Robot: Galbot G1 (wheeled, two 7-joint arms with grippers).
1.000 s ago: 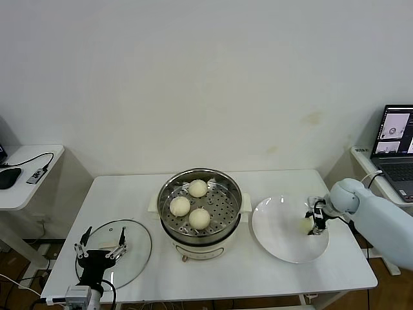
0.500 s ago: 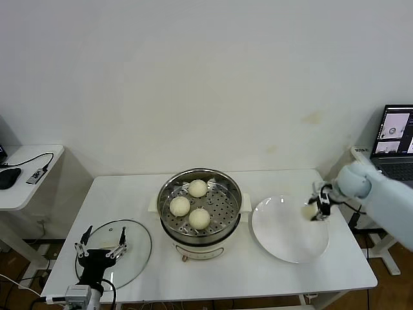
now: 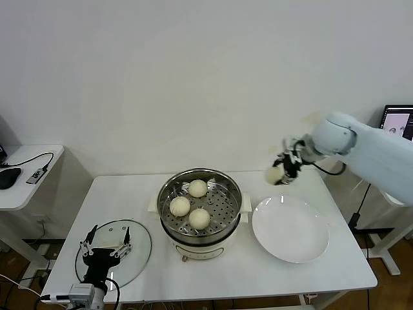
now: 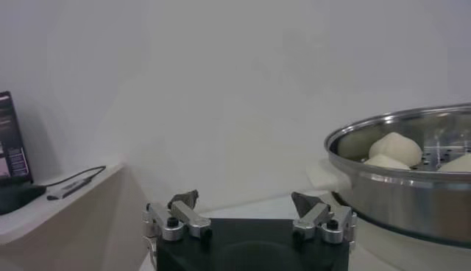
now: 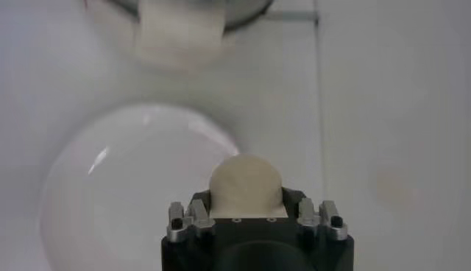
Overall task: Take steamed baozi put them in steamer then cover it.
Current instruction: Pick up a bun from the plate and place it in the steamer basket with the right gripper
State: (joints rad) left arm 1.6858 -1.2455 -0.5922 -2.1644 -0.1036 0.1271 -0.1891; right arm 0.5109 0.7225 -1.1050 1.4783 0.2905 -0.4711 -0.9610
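Note:
The steamer (image 3: 201,205) stands mid-table with three baozi on its perforated tray: one at the back (image 3: 197,188), one on the left (image 3: 179,206), one in front (image 3: 199,218). My right gripper (image 3: 282,170) is shut on the fourth baozi (image 3: 275,175) and holds it in the air, above the table between the steamer and the white plate (image 3: 290,228). In the right wrist view the baozi (image 5: 245,185) sits between the jaws above the plate (image 5: 125,184). My left gripper (image 3: 107,244) is open over the glass cover (image 3: 139,248) at the table's front left.
The white plate is bare at the right of the steamer. A side table with a mouse (image 3: 8,177) and cable is at far left. A laptop (image 3: 397,123) is at far right, behind my right arm.
My right gripper has lifted the baozi off the plate and carried it up and to the left, toward the steamer. The left arm has barely moved.

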